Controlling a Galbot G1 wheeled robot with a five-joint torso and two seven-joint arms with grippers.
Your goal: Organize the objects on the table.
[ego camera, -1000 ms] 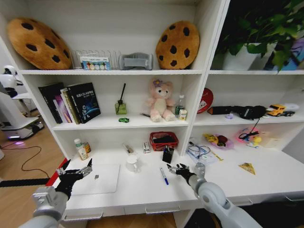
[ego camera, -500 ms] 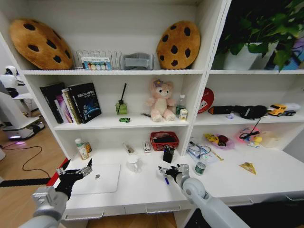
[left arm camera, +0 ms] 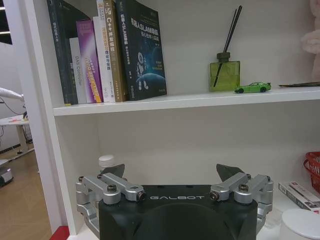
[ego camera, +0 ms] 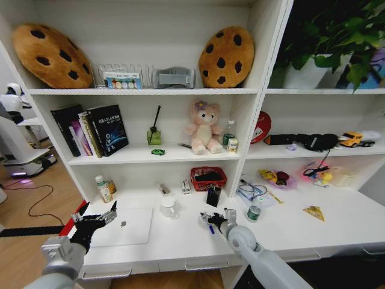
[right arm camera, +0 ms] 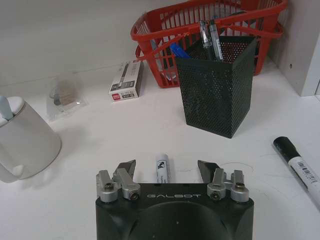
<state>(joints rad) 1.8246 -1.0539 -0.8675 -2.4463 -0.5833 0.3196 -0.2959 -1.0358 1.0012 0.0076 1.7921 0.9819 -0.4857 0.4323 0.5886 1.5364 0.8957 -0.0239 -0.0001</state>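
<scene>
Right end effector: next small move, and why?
Probably lower straight down and close on the pen. The right end effector is open with that pen lying on the desk between its fingers, not gripped. The mesh pen holder stands just beyond. The left end effector hovers open over the laptop.

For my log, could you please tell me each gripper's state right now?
Left gripper: open, holding nothing.
Right gripper: open, straddling a pen, not yet gripping.
</scene>
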